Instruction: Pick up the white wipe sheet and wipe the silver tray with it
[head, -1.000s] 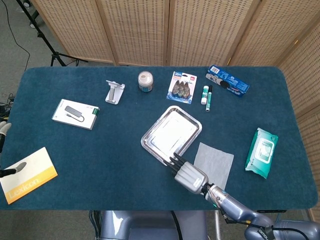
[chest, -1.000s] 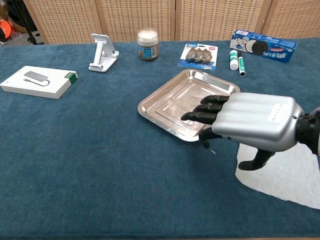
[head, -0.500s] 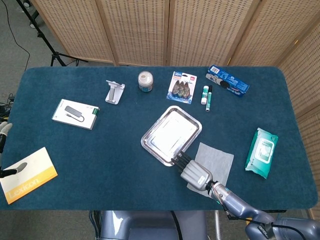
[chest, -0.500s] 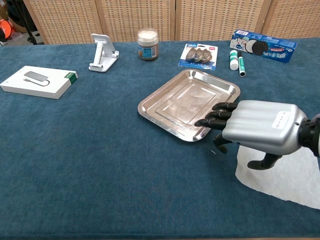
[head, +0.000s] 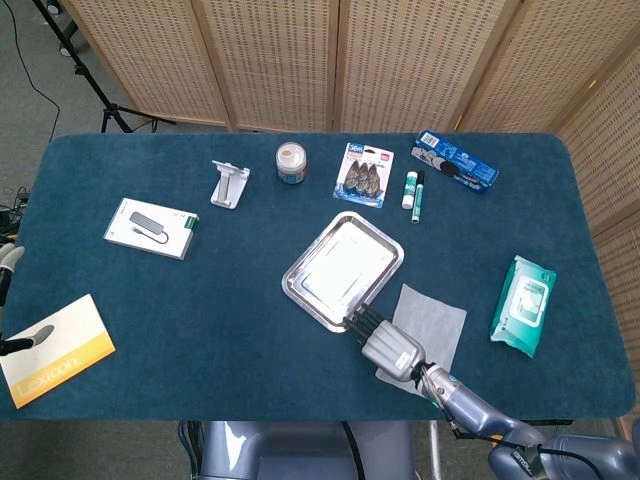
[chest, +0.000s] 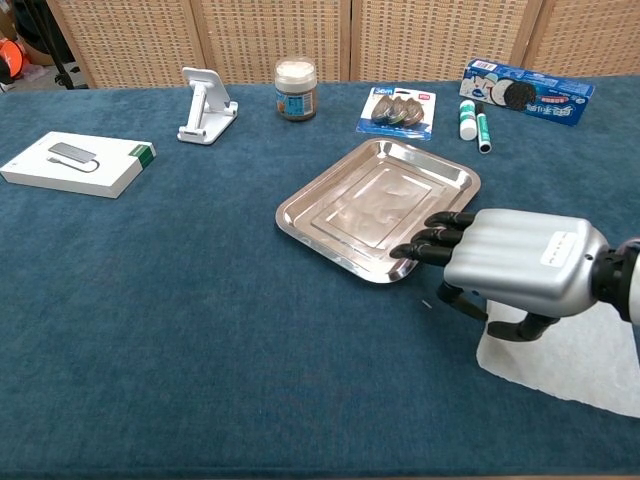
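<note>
The silver tray lies empty at mid-table, turned at an angle. To its right, near the front edge, lies the white wipe sheet, flat on the blue cloth. My right hand is low over the sheet's left corner. Its dark fingers stretch out over the tray's near rim, and its thumb curls down onto the sheet's edge. I cannot see a firm pinch on the sheet. Only a dark sliver of my left hand shows at the left edge, over a yellow booklet.
A green wipes pack lies at the right. Along the back stand a phone stand, a jar, a blister pack, two markers and a cookie box. A white boxed hub is at the left.
My right hand has pulled back off the tray toward the right and sunk onto the wipe sheet's left corner. The sheet's left edge has shifted slightly.
</note>
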